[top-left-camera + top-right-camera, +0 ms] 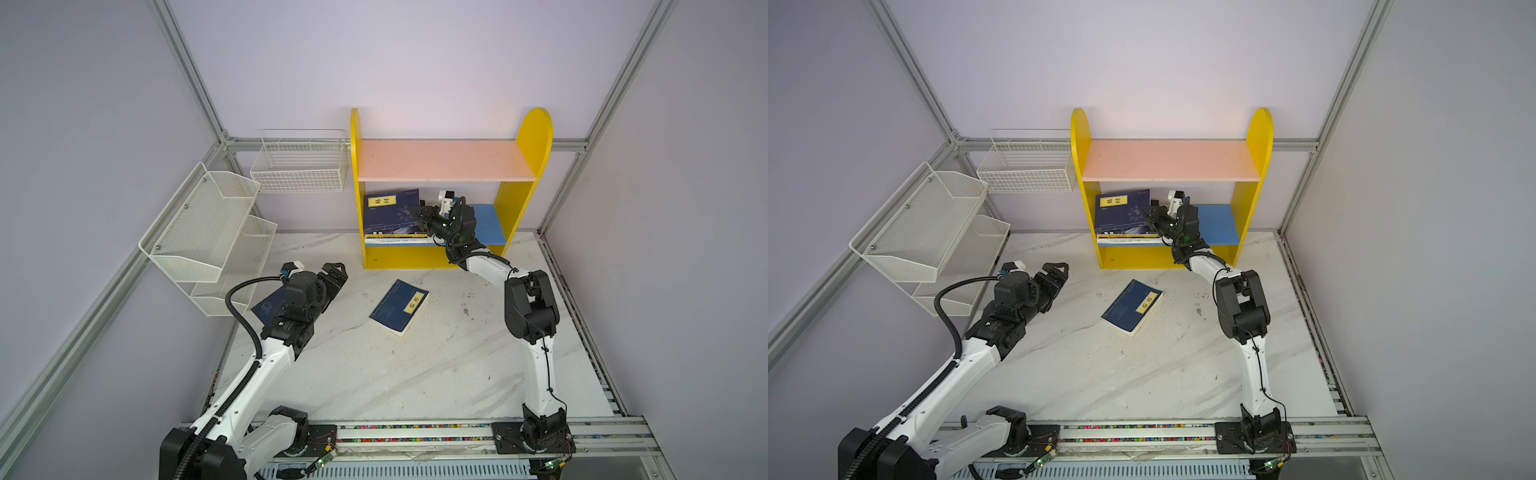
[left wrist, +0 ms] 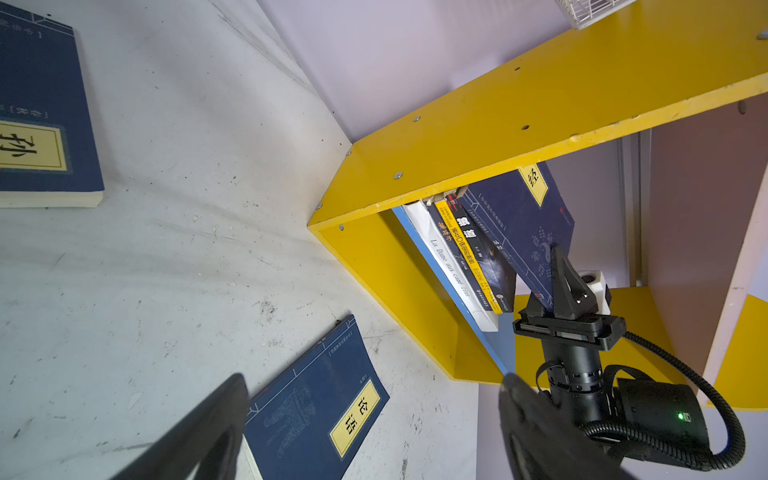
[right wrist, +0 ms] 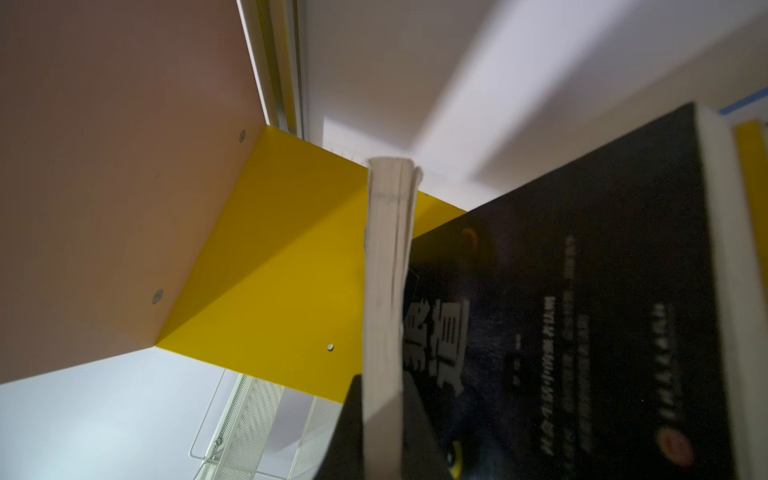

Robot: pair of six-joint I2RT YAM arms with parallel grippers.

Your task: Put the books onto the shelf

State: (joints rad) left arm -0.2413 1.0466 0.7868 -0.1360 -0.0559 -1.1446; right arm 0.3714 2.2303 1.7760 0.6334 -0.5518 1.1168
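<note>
The yellow shelf stands at the back of the table. Several books lie stacked flat on the left of its blue lower board. My right gripper reaches into that compartment. It is shut on the edge of a navy book with a yellow label, holding it tilted over the stack. Another navy book lies on the table centre. A further navy book lies partly under my left arm. My left gripper hovers open, holding nothing.
A white mesh tiered rack stands at the left wall and a white wire basket hangs next to the shelf. The pink upper board carries nothing, and the right part of the blue board is bare.
</note>
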